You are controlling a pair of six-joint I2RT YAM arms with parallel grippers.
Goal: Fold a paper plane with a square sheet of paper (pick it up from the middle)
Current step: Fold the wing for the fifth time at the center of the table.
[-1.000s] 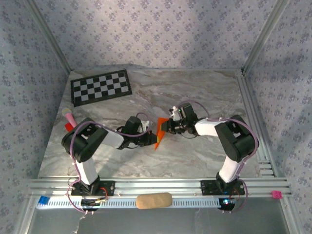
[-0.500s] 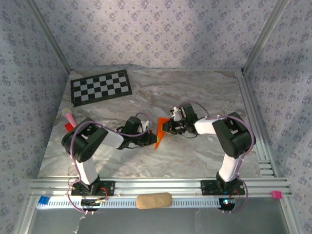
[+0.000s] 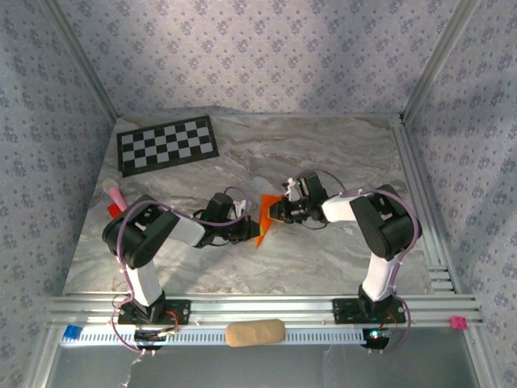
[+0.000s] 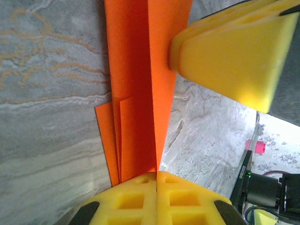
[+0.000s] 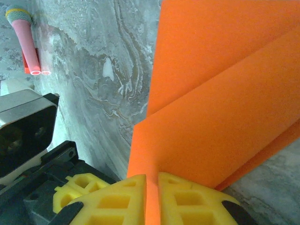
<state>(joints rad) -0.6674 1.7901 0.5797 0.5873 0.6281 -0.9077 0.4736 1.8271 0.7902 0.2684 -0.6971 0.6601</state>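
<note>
Holding: the orange sheet of paper [image 3: 262, 220] stands on edge near the middle of the marble surface [image 3: 339, 153], pinched from both sides and raised on its upper part.
Left hand [image 4: 156, 180]: clenched on the paper; the yellow pads meet with the orange layers coming out from between them.
Right hand [image 5: 151, 187]: grasping the opposite edge of the paper, a thin orange line showing in the slit between its pads.
Paper state: already folded into several overlapping layers with a long centre crease; in the top view it reads as a narrow, tapering shape, its lower tip toward the surface. Whether that tip touches cannot be told.
Step in hand (judged): a late fold, the two hands closing the layers along the centre crease, not the first pick-up.
Progress (judged): well along, but the wings do not look formed yet.
Next move calls for: one hand keeping the crease shut while the other lets go and regrips an outer layer to turn it down; both pulls need to be light, since thin paper slips or tears.
Bystanders: the checkerboard sheet [image 3: 167, 144] and the pink and red object [image 3: 115, 198] lie well apart, at the far left.
</note>
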